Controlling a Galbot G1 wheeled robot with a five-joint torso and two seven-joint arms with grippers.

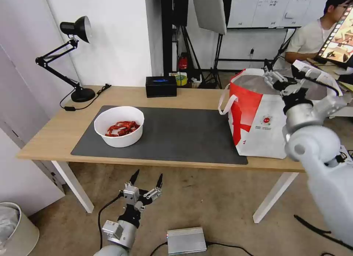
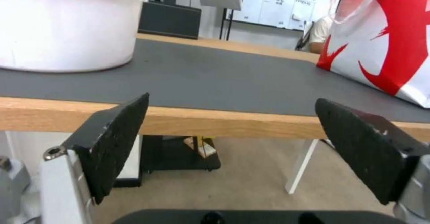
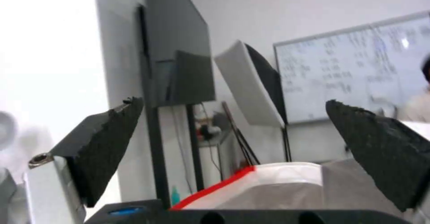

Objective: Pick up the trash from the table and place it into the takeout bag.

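A white round bowl (image 1: 118,131) of red crayfish shells, the trash in sight, sits on the left part of the dark grey mat (image 1: 176,134) on the light-wood table (image 1: 51,134). The white and red takeout bag (image 1: 257,118) stands open at the table's right end. My right gripper (image 1: 271,76) hovers open over the bag's foil-lined mouth (image 3: 287,183), with nothing between its fingers. My left gripper (image 1: 147,182) is held open in front of the table's front edge (image 2: 224,121), empty, facing the bowl (image 2: 62,29) and the bag (image 2: 389,42).
A black desk lamp (image 1: 73,57) stands at the table's back left and a black box (image 1: 161,86) at the back middle. On the floor lie a silver box (image 1: 186,240) with cables and, at the left, a white bin (image 1: 14,230).
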